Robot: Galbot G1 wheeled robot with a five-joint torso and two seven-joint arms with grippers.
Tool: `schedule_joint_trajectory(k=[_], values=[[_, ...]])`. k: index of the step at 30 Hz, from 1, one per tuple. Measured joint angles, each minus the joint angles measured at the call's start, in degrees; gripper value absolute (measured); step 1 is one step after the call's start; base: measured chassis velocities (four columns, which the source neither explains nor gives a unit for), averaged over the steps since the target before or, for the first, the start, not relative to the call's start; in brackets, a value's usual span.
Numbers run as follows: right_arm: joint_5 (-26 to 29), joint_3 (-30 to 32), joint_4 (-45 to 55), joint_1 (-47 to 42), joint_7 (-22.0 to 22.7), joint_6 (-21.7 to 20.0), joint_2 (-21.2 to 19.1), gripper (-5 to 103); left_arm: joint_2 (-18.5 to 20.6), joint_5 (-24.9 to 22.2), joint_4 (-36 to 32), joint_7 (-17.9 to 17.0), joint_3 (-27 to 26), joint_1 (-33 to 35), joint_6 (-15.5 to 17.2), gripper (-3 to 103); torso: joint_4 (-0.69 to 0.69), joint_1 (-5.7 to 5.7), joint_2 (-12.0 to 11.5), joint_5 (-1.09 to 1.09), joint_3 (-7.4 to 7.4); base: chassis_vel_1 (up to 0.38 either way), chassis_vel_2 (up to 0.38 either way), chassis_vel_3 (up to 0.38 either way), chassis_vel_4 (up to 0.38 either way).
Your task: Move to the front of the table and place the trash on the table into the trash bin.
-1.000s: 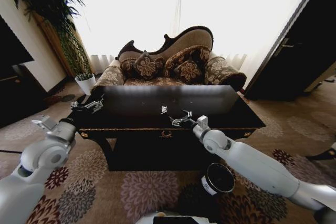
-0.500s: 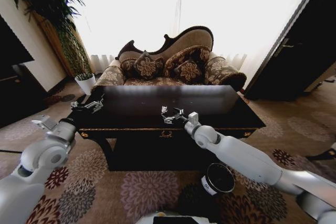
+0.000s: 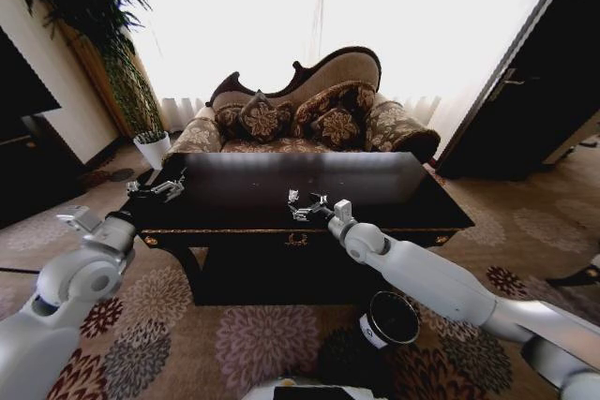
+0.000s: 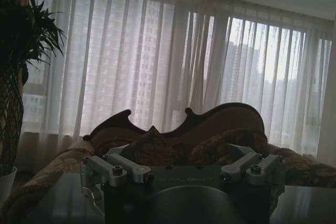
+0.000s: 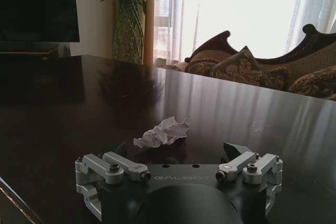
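The right end effector (image 5: 178, 153), fingers apart, faces the paper wad (image 5: 161, 132); the left end effector's (image 3: 157, 189) fingers are apart too.

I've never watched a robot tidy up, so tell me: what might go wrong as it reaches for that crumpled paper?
The paper wad lies loose on the glossy table, so the open right gripper could nudge it away rather than catch it. The trash bin sits on the floor under that arm, so a light wad could miss it.
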Motion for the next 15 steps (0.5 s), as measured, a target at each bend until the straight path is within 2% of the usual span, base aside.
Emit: schedule_joint_trajectory(k=[11,13,15], values=[[-0.28,-1.35,-1.97,1.49,0.46,0.63,1.32,101,0.00,0.00,0.00,0.00,0.00,0.00,0.00,100,0.00,0.00,0.00,0.00,0.00,0.000,0.000,0.000,0.000],[-0.41,-1.41,-2.18,1.49,0.46,0.82,1.38,91,0.00,0.00,0.00,0.00,0.00,0.00,0.00,100,0.00,0.00,0.00,0.00,0.00,0.000,0.000,0.000,0.000],[-0.47,-1.42,-2.29,1.48,0.46,0.89,1.40,91,0.00,0.00,0.00,0.00,0.00,0.00,0.00,100,0.00,0.00,0.00,0.00,0.00,0.000,0.000,0.000,0.000]])
